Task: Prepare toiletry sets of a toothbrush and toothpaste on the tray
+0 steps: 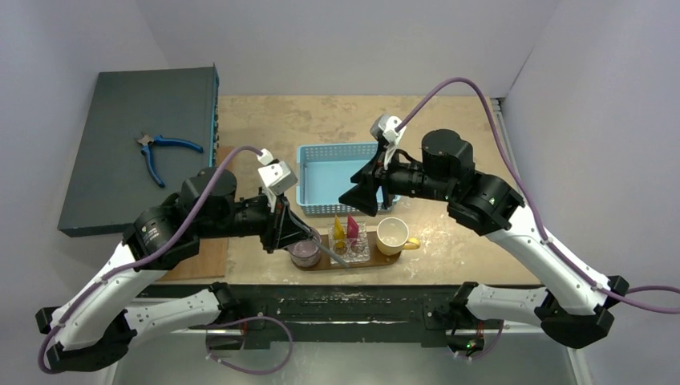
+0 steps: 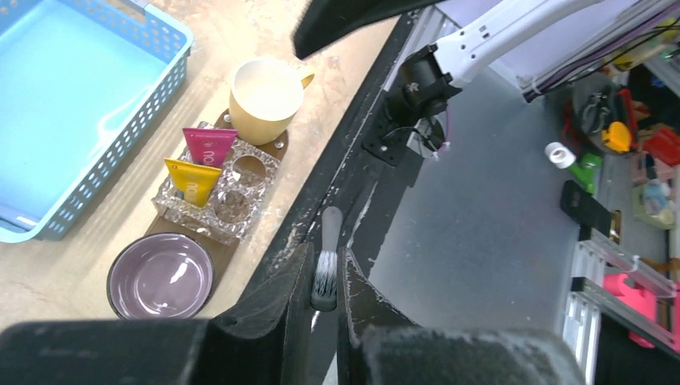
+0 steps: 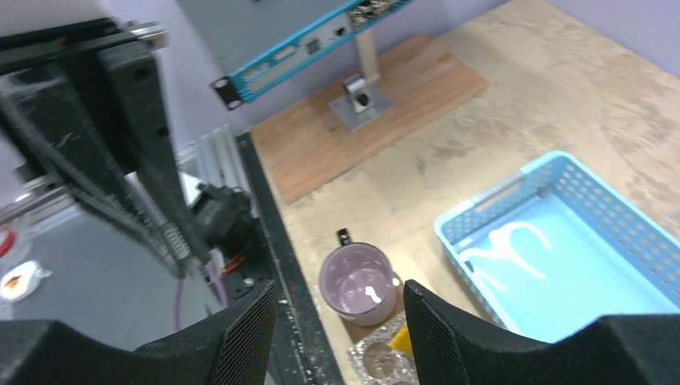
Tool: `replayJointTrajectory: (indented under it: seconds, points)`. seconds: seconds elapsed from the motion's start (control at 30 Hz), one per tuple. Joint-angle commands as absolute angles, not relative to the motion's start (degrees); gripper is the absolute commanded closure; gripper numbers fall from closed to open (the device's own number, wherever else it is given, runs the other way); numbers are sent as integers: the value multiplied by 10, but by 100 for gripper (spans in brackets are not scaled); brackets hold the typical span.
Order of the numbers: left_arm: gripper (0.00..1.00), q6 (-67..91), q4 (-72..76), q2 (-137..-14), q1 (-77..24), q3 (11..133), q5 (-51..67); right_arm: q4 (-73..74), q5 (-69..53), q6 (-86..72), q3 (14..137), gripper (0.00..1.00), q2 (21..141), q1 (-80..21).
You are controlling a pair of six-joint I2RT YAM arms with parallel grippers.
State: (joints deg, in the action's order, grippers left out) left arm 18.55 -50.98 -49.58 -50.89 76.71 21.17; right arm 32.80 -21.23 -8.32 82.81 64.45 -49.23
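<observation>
Gripping toothbrush (image 2: pixel 327 224) in clenched jaws, left gripper (image 2: pixel 325 257) hovers at near edge of table (image 1: pixel 449 128). Bristled head sits between fingers; handle sticks out. Right gripper (image 3: pixel 341 329) hangs above blue basket, jaws spread, nothing between. Tray mostly covered by purple bowl (image 1: pixel 305 253), clear holder (image 2: pixel 220 192), yellow mug (image 1: pixel 393 235). Yellow toothpaste (image 2: pixel 191 180) and pink toothpaste (image 2: pixel 208 146) stand in holder, lower ends hard to make out. Blue basket (image 1: pixel 329 180) partly hidden behind right gripper.
</observation>
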Motion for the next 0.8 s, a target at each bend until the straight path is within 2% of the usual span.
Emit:
replayJointTrajectory:
  seconds: [0.0,0.17,0.27,0.4,0.6,0.77]
  points:
    - [100,198,-497,-500,-574,765,77,323,-107,-75,812,39,631,-484]
    - [100,209,-498,-517,-667,764,-46,318,-49,-82,794,38,634,-473]
    - [100,214,-507,-537,-735,771,-147,324,41,-98,787,39,641,-471]
    - [100,217,-506,-574,-795,781,-230,319,96,-115,772,39,641,-468]
    - [100,218,-515,-645,-853,797,-319,306,101,-127,748,39,628,-467]
    - [100,211,-516,-675,-870,805,-349,308,104,-124,739,39,620,-467]
